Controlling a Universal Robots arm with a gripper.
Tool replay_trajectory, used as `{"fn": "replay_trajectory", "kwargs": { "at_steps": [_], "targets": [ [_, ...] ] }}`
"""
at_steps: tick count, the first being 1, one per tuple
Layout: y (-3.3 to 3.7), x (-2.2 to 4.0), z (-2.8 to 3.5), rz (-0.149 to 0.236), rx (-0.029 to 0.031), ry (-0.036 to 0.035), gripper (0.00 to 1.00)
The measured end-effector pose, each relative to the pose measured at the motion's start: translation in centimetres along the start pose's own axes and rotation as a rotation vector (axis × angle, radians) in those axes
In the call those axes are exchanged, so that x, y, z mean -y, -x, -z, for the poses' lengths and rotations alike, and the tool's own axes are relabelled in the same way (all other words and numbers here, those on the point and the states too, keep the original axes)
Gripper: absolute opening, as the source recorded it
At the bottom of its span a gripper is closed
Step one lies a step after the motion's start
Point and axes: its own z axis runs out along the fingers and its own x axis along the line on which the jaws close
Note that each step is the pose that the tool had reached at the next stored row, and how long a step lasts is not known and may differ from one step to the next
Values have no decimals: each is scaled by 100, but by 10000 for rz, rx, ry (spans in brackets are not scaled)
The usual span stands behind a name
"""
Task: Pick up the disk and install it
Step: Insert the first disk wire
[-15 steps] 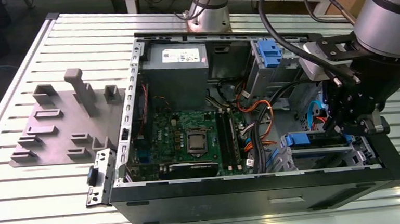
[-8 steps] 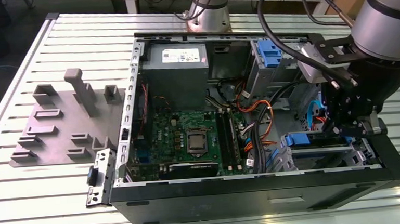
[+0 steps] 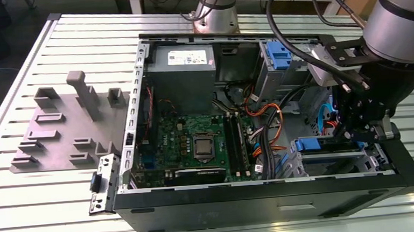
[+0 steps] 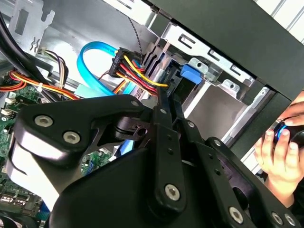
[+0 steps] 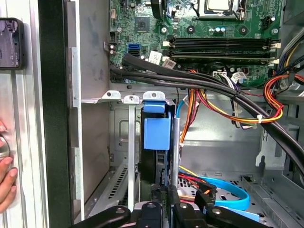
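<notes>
Disk (image 5: 156, 135) stands on edge in drive bay (image 5: 124, 156) at case corner, pincer (image 5: 161, 206) clamped on its end. Judgement: keep carrier straight along bay rails, push gently, stay off cables (image 5: 228, 111) beside.

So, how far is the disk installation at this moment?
The pickup looks done: the disk stands on edge inside the drive cage of the open computer case, blue carrier end showing. In hand: the gripper sits right at it in the cage. Whether the disk is fully seated cannot be told.
</notes>
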Motion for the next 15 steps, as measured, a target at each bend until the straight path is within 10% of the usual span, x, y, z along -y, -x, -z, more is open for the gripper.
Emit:
{"fn": "replay_trajectory", "kwargs": {
  "at_steps": [8, 15],
  "targets": [
    [-10, 21, 169, -3, 32, 4, 24],
    [-11, 23, 179, -4, 40, 7, 15]
  ]
}}
